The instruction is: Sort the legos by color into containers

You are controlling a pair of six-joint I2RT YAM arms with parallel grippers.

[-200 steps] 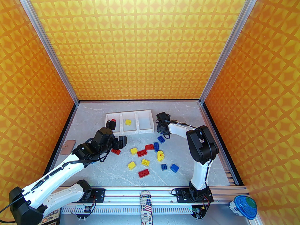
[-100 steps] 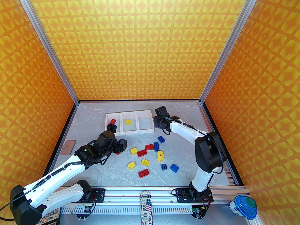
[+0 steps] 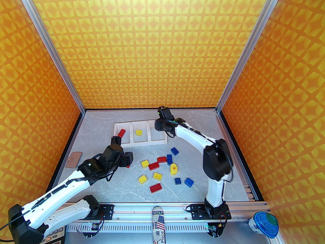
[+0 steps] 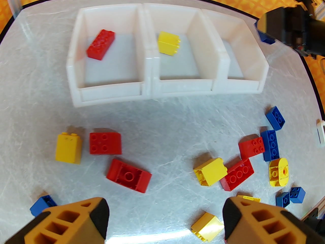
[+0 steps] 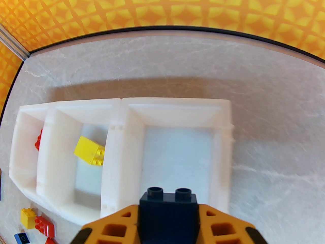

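A grey marbled table (image 3: 127,191) is walled in by orange patterned panels. Toward its far side, the containers (image 4: 177,89) are set as three white bins joined in a row.

The right gripper (image 5: 168,220) is held above the rightmost bin, over its near part. Its orange fingers (image 5: 114,230) are closed on a dark blue brick (image 5: 168,199), which is pressed between the two pads with its studs turned toward the far wall.

The left gripper (image 4: 165,213) is held above the table on the near side of the bins, toward the left. Its fingers (image 4: 76,220) are spread wide apart, and nothing is caught between them.

The loose legos (image 3: 155,166) are scattered on the table in front of the containers, in red, yellow and blue, some touching and some apart. Directly ahead of the left gripper, a red brick is seen lying upside down (image 4: 128,175).

A long red brick (image 4: 100,44) is seen lying flat in the leftmost bin, and a yellow brick (image 4: 168,44) is seen on its side in the middle bin.
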